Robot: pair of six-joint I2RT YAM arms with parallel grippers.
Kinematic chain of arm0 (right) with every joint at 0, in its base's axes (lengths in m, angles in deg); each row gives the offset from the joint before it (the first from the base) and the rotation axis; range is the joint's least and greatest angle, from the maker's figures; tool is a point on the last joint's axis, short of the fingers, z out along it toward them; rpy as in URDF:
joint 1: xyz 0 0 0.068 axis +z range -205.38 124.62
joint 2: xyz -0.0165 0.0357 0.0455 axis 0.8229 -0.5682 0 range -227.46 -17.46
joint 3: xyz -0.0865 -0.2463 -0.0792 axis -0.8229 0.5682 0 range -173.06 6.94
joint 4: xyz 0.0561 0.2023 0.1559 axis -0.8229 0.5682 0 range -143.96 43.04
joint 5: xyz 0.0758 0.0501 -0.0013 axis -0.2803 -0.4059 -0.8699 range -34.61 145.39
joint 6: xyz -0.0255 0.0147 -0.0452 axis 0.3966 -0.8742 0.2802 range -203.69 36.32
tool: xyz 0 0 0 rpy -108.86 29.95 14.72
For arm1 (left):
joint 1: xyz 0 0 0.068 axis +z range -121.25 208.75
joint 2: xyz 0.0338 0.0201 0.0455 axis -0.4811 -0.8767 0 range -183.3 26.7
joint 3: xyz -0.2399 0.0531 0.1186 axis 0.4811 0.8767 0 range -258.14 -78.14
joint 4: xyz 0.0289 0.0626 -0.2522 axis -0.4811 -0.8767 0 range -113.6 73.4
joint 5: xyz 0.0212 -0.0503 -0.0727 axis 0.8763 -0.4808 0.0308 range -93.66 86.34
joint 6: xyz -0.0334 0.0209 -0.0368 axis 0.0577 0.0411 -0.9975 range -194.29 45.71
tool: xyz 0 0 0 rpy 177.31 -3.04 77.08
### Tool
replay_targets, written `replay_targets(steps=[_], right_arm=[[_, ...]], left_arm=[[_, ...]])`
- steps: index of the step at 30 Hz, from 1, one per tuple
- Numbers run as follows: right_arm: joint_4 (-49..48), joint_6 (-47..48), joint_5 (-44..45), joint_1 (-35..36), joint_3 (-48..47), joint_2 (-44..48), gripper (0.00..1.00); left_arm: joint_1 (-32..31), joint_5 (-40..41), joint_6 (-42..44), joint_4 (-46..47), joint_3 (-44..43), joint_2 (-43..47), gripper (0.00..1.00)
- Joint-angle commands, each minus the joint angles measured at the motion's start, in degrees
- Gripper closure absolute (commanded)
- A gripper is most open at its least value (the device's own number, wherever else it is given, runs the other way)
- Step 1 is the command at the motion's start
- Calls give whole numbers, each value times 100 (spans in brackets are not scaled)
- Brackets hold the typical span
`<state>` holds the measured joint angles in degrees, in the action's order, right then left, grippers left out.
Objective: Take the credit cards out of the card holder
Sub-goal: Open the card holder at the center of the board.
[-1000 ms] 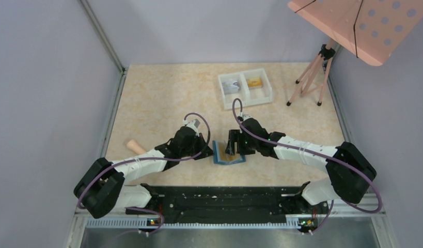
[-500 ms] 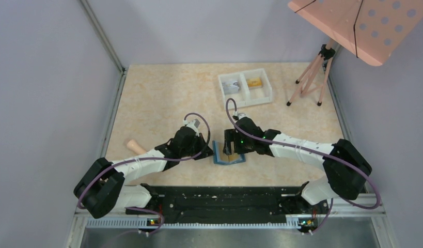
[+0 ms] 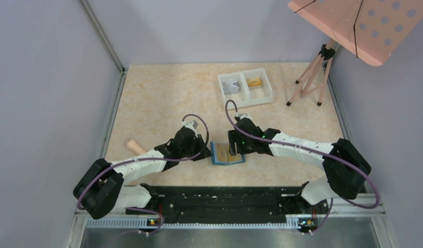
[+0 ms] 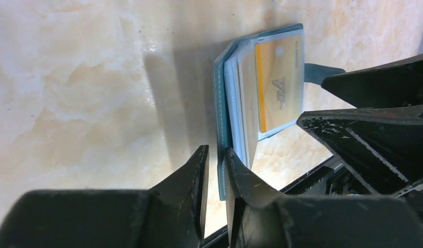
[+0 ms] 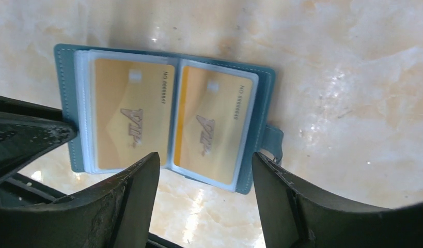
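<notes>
Right wrist view, teal-blue bifold card holder (image 5: 170, 120) lay open, orange-gold credit cards (image 5: 129, 119) pocketed, right gripper (image 5: 204, 164) wide, left gripper (image 4: 215, 155) barely parted.

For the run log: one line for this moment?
card holder: open | credit cards: two visible, sleeved | left gripper: slightly open at holder edge | right gripper: open above

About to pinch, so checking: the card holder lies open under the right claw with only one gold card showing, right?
No. The card holder lies open under the right claw, but two gold cards show, one in each half; the right wrist view shows it.
</notes>
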<state>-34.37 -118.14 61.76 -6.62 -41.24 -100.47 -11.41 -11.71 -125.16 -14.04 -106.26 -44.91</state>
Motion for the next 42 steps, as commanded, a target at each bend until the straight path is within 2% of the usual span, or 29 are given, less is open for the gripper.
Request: replay_targets(steps=[1,7,12,16,23,28,32,38,42], right_arm=[[230,198,257,-138,-248,373,35],[267,207,36,-152,-364,674,44],[-274,93,-500,-150,-148,766,59],[-641,-30,-850,-194,-13,626,65],[-510,-53,-766,-230,-109,647,65],[-32,-156,-321,-230,-279,939,52],[34,-248,-429,-233,-320,1171,47],[-12,-261,-546,-227,-420,1211,48],[-753,-352,-1249,-228,-209,1151,59]], left_arm=[[16,341,27,-235,-248,327,74],[9,413,-1,-732,-608,604,65],[8,72,14,-558,-746,594,65],[8,-134,9,-154,-698,312,67],[0,-608,-276,722,-437,-471,71],[-11,-620,-273,863,-393,-761,72],[-9,-546,-181,843,-366,-912,72],[-9,-559,-186,992,-257,-1172,73],[-9,-554,-195,1051,-196,-1222,73]])
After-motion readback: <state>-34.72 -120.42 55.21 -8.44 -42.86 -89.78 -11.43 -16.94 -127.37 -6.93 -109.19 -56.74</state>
